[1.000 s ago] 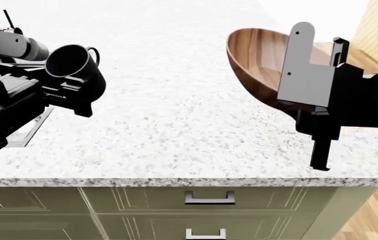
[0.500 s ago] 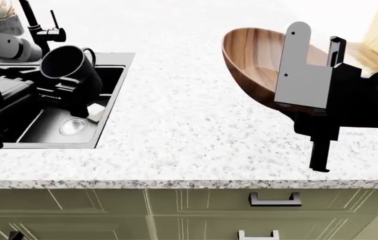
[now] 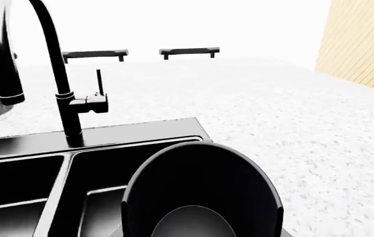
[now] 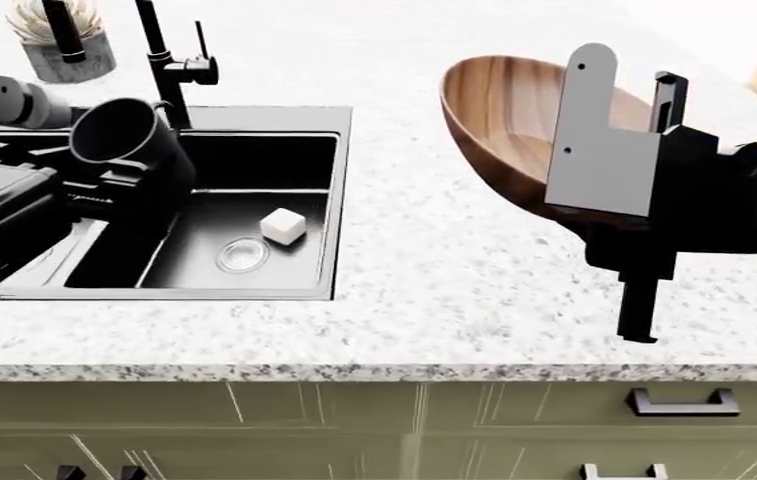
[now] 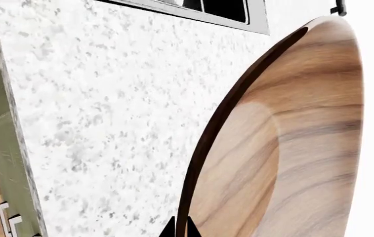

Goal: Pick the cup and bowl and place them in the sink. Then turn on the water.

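Speckled white granite counter fills the head view, pale green drawer fronts along the lower edge. We note the sink, a black rectangular basin at left of frame, with a round silver drain and a small white cube beside it. Tall black faucet with a thin side lever stands at the basin's far rim; a grey plant pot sits upper left.

Our left gripper is clamped on the cup, matte black and cylindrical, held tilted over the sink's left part; in the left wrist view its dark round mouth hangs right of the divider.

Our right gripper pinches the rim of the bowl, wide brown wood with streaked grain, tipped steeply, held above the counter right of the sink.

Against half a second ago, the sink and faucet sit further right in frame and the basin shows more fully; cup and bowl are held as before.
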You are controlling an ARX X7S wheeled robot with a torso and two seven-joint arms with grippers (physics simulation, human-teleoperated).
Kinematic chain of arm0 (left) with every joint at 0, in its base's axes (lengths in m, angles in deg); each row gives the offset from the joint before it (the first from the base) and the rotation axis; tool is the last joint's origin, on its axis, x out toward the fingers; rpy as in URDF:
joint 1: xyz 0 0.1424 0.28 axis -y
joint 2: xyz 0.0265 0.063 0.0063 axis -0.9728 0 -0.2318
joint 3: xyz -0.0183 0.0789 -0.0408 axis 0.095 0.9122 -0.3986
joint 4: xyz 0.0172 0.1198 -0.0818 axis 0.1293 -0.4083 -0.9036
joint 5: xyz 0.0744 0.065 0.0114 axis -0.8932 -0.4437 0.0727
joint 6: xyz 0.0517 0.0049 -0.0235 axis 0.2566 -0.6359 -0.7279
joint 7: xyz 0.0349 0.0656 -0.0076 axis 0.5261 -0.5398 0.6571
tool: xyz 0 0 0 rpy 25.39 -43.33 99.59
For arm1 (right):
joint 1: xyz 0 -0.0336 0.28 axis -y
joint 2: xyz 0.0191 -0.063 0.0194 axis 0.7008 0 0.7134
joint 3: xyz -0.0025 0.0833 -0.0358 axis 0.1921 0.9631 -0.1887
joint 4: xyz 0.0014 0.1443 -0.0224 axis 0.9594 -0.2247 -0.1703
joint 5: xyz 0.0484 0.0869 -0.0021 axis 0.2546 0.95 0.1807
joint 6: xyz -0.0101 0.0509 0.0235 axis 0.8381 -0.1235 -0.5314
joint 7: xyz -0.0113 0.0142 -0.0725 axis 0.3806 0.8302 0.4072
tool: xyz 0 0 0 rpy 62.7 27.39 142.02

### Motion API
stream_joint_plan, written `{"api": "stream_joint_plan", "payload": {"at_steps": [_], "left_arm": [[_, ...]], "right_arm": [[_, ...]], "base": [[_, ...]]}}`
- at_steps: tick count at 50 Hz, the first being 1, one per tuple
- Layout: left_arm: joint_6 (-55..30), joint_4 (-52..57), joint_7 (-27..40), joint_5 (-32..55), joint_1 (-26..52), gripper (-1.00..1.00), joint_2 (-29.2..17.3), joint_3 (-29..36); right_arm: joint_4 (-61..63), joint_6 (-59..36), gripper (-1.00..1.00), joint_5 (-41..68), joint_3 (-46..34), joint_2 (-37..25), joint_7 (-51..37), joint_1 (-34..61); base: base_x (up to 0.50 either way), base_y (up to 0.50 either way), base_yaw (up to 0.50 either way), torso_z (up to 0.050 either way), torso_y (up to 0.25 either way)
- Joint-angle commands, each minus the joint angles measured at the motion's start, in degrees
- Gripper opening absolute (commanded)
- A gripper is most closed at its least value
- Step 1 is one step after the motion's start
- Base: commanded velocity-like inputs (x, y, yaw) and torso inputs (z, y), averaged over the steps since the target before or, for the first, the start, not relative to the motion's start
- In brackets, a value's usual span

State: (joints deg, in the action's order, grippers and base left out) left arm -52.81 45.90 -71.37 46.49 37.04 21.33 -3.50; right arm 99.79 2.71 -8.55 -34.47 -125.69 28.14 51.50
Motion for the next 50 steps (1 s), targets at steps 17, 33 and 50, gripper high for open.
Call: {"api": "stream_joint_plan", "payload": {"at_steps": [17, 33, 50], "left_arm": [[0.9, -0.41, 0.98, 0.38, -0.57, -1.0, -0.98, -0.75], [0.86, -0.63, 1.01, 0.37, 0.15, -1.0, -0.93, -0.11], [1.3, -0.45, 0.94, 0.43, -0.26, -1.0, -1.0, 0.09]], "right_arm": [[0.87, -0.29, -1.0, -0.4, 0.18, -0.27, -0.35, 0.24], [0.93, -0.16, -1.0, -0.18, 0.27, -0.41, -0.48, 0.1], [1.43, -0.46, -1.0, 0.09, 0.2, -0.72, -0.72, -0.26]], "base": [[0.01, 0.5, 0.0, 0.0, 0.001], [0.02, 0.5, 0.0, 0.0, 0.001], [0.02, 0.5, 0.0, 0.001, 0.001]]}}
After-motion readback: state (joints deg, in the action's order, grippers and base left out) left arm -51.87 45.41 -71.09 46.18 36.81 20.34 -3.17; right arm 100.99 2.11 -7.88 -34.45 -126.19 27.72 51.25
